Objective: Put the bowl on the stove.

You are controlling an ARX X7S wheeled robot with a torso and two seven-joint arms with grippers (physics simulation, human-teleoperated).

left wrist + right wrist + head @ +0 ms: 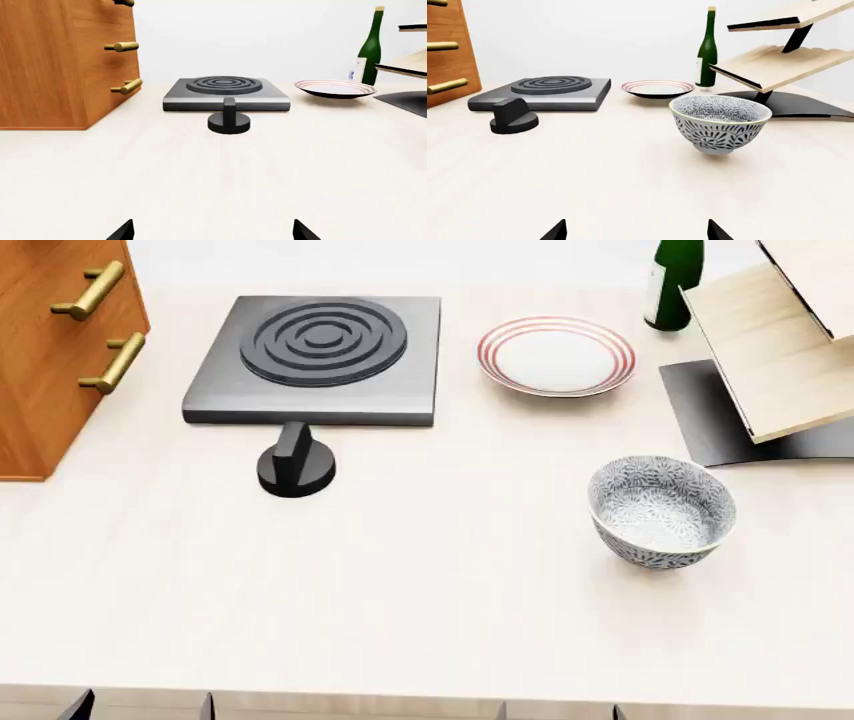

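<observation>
The patterned bowl (662,510) (719,123) stands upright on the pale table at the right, empty. The dark grey stove (319,358) (225,92) (543,92) lies flat at the back left, nothing on its ring burner. At the head view's lower edge only the tips of both grippers show: the left gripper (143,706) at the near left and the right gripper (558,710) at the near right, well short of the bowl. In each wrist view, the left gripper (212,232) and right gripper (636,231) are open, fingertips wide apart with bare table between them.
A round black knob (295,463) sits just in front of the stove. A red-ringed plate (557,354) lies right of the stove, a green bottle (674,280) behind it. A wooden drawer cabinet (60,340) stands at left, a tilted wooden shelf rack (774,350) at right.
</observation>
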